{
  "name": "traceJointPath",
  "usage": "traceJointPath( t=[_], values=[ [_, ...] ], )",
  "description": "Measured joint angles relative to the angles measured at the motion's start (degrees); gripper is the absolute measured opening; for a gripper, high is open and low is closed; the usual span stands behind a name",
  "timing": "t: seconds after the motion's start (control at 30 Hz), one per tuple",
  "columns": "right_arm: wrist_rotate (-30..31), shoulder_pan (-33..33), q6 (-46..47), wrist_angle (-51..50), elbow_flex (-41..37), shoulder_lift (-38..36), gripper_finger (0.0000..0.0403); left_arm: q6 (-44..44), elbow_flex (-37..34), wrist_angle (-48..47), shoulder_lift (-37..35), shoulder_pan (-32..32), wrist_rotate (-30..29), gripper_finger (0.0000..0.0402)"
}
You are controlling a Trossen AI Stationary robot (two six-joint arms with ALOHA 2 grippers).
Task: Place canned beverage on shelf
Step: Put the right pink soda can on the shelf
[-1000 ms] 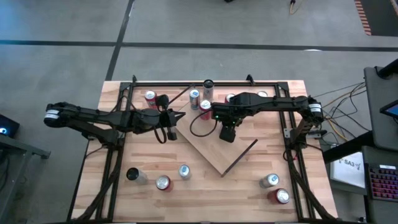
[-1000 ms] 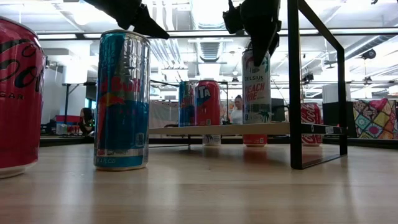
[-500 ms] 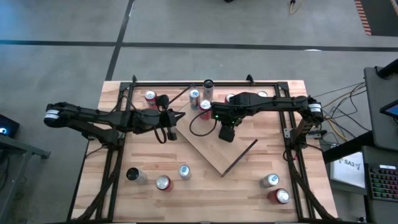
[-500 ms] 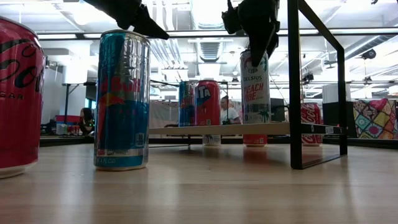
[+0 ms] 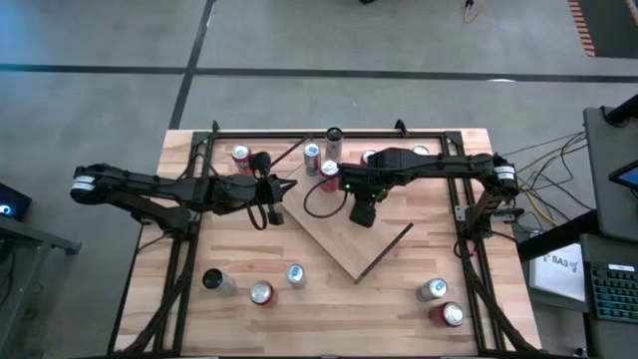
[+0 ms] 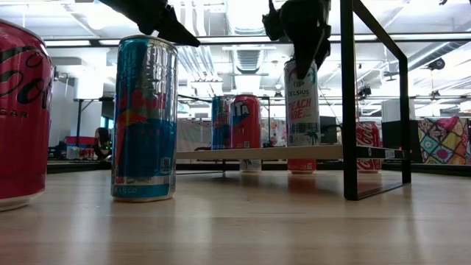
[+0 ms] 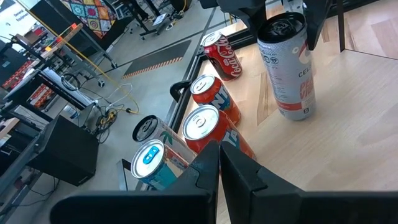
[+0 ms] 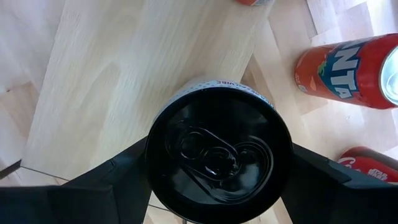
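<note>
A tall white can [image 6: 302,103] stands upright over the light-wood shelf [image 5: 339,239], with my right gripper [image 6: 302,62] part open around its top end. The right wrist view looks straight down on the can's dark lid [image 8: 217,155]. A red can [image 6: 246,121] and a blue one [image 6: 221,121] stand on the shelf's far part. My left gripper [image 5: 289,187] hangs shut and empty left of the shelf, its fingers [image 7: 217,168] pointing toward those cans. My right gripper has the white can's side wall just below the lid rim [image 8: 152,140] between its two fingers [image 8: 112,180], one on each side. The fingers come from above, pointing steeply down. The can is upright, its base [image 7: 292,114] at the shelf board; whether it rests there I cannot tell.
Several cans stand along the table's far edge [image 5: 240,157], [image 5: 421,152]. Others stand near the front: [image 5: 213,281], [image 5: 261,292], [image 5: 295,274], [image 5: 432,289], [image 5: 449,314]. A tall blue can [image 6: 145,118] and a red one [image 6: 22,118] stand close to the low camera. A black frame post [image 6: 349,103] rises beside the shelf.
</note>
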Motion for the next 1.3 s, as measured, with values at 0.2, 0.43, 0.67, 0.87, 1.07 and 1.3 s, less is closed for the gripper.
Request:
traceJointPath(
  t=[0.2, 0.43, 0.67, 0.87, 1.07, 1.3],
  values=[
    [0.07, 0.0, 0.22, 0.05, 0.0, 0.0, 0.0277, 0.0, 0.0, 0.0, 0.0, 0.0, 0.0, 0.0],
    [-0.19, -0.09, 0.82, -0.17, 0.0, 0.0, 0.0275, -0.02, 0.0, 0.0, 0.01, -0.01, 0.01, 0.0],
    [-0.39, -0.39, 2.83, -0.13, 0.0, 0.0, 0.0263, 0.0, 0.0, 0.0, 0.0, -0.02, 0.0, 0.0],
    [-0.43, -0.49, 3.87, -0.1, 0.0, 0.0, 0.029, -0.01, 0.0, 0.0, 0.0, -0.02, 0.0, 0.0],
    [-0.42, -0.49, 3.88, -0.11, 0.0, 0.0, 0.034, -0.02, 0.0, 0.0, 0.0, -0.01, 0.0, 0.0],
    [-0.42, -0.49, 3.88, -0.11, 0.0, 0.0, 0.0365, -0.01, 0.0, 0.0, 0.01, -0.02, 0.01, 0.0]
  ],
)
